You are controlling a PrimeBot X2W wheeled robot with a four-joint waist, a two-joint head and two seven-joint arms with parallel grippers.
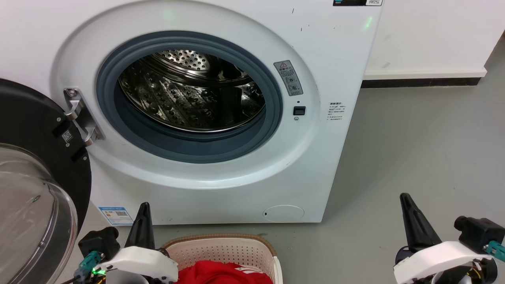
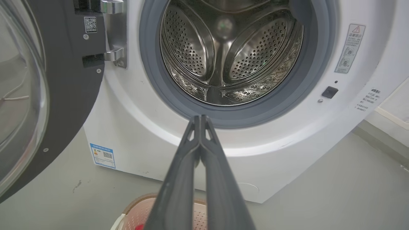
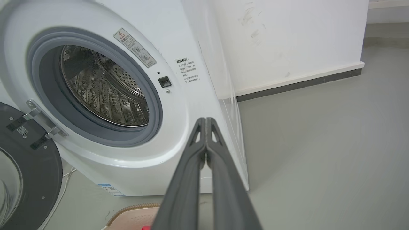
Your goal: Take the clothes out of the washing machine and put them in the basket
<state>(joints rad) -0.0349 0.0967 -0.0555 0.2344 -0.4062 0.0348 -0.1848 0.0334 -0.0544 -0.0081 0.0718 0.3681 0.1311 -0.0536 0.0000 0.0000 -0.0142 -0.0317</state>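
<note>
The large white front-loading washing machine (image 1: 339, 59) stands with its round black-framed glass door (image 1: 35, 130) swung wide on the robot's left, hinged beside the grey rubber ring (image 1: 189, 152). Through the ring the perforated steel drum (image 1: 189, 98) shows its bright metal wall.

On the grey floor (image 1: 414, 157) just in front of the machine sits the small cream perforated plastic basket with a brown rim (image 1: 221, 246). The bright red soft fabric clothes (image 1: 225, 274) lie inside it, heaped low toward its near side, with a thin white mark on the fabric that is probably a stripe, though the head view's lower edge cuts it off.

The left gripper (image 1: 144, 207) hangs just beside the basket's left rim, above and to the left of the red heap, its dark fingers pointing at the machine's lower front. In the left wrist view the left gripper (image 2: 200, 118) has its two fingers pressed together at the tips, with nothing between them.

The right gripper (image 1: 404, 197) is well apart from the basket, out over bare floor past the machine's right corner. Its own wrist view shows its tips (image 3: 206, 120) likewise closed tight on nothing, with the basket's rim (image 3: 134, 212) low at the frame's bottom.
</note>
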